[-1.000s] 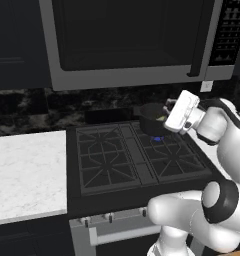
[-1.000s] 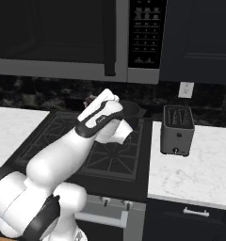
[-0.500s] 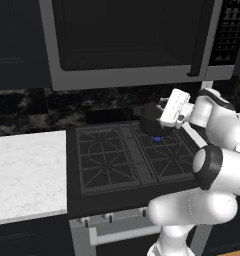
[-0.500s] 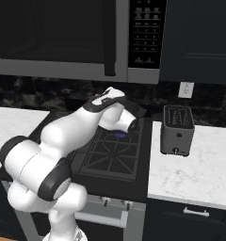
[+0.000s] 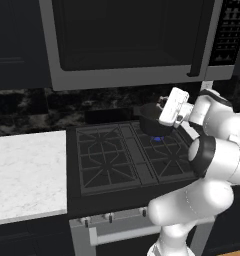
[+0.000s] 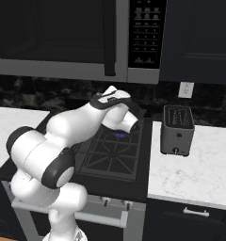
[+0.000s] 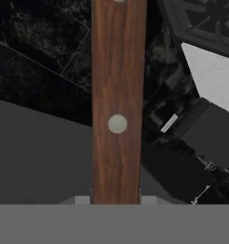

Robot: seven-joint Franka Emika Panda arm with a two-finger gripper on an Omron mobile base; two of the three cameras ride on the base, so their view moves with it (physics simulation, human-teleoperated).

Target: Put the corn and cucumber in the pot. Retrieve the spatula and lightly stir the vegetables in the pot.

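Spatula handle, reddish-brown wood with pale rivets, runs straight up the middle of your hand view, rising from between the claw's tips, so you can take it that the claw is clamped shut on the spatula; its blade lies past the top of that view and cannot be seen. From the left base view, your white arm reaches over the rear right burner of the black stove, and the claw hangs right at the dark pot, which sits on that burner over a small blue flame. From the right base view, the arm covers most of the pot, and a grey toaster stands on the white surface to the right of the stove. Corn and cucumber cannot be made out; by my judgement they are probably inside the pot, but its inside is hidden from you. Risks from here: a stroke that is too wide or too hard could push the pot off its grate or flick a vegetable out, and lowering the hand too far would bring the handle near the flame.
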